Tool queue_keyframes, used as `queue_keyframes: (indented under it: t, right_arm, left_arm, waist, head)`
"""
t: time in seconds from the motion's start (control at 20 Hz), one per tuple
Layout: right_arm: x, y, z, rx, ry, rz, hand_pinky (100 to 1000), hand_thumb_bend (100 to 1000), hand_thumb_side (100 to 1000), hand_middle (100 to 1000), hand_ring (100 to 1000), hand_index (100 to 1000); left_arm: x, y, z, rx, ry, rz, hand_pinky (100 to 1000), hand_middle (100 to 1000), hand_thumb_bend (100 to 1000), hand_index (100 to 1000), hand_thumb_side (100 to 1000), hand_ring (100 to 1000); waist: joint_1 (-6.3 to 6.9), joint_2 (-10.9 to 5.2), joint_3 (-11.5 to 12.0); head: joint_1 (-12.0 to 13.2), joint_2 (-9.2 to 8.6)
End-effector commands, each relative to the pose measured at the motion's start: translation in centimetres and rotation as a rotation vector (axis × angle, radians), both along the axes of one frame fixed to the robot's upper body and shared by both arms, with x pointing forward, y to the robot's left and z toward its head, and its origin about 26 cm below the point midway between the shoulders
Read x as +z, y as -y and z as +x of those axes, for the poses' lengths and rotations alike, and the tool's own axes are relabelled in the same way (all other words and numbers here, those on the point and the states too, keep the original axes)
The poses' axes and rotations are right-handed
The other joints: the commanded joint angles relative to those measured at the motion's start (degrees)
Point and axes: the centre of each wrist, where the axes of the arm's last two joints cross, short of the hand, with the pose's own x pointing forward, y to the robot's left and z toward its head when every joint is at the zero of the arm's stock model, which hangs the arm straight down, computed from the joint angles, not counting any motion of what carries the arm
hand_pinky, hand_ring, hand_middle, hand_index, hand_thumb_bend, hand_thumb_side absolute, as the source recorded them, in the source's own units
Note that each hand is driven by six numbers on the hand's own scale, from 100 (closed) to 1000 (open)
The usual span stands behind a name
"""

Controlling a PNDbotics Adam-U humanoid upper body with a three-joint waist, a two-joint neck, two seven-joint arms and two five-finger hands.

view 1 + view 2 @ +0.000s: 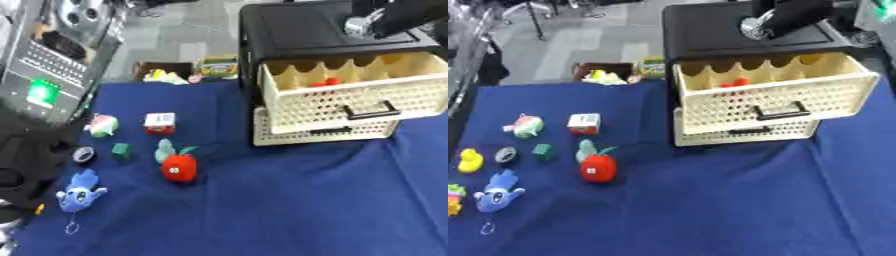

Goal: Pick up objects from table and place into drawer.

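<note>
Right robot hand (776, 20) above open top drawer (772, 97), finger state indiscernible; next: move hand to the drawer.

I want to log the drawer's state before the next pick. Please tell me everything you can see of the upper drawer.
The upper drawer is cream-coloured and looks like plastic, with a perforated front wall and a scalloped divider inside. A dark handle sits on its front. It is pulled out from the black cabinet, above a shut lower drawer of the same look. A small red thing lies inside near the back. No robot hand touches it; a dark arm with a silver gripper shows above the cabinet.
</note>
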Motion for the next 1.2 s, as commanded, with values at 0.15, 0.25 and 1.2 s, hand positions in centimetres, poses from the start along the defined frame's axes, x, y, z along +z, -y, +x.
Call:
queue_keyframes:
  t: [0.15, 0.25, 1.2]
  right_arm:
    - [-0.6, 0.6, 0.7, 0.012, -0.104, 0.026, 199, 100, 685, 447, 417, 577]
    - [-0.9, 0.7, 0.7, 0.016, -0.128, 0.037, 198, 100, 683, 446, 416, 574]
    - [-3.3, -0.1, 0.8, 0.028, -0.468, 0.172, 227, 100, 632, 443, 413, 562]
  left_arm:
    - [0.7, -0.9, -0.4, 0.029, 0.025, -0.008, 386, 684, 100, 910, 731, 694]
    - [0.7, -1.1, -0.4, 0.035, 0.022, -0.013, 388, 685, 100, 911, 733, 695]
    - [0.6, -2.7, -0.2, 0.094, 0.039, -0.062, 390, 701, 100, 923, 739, 696]
  waist:
    - [-0.37, -1.47, -0.8]
    - [-0.51, -1.65, -1.3]
    - [-0.23, -1.41, -2.7]
  head:
    - [1.2, 0.78]
    - [1.7, 0.90]
    - [4.2, 0.78]
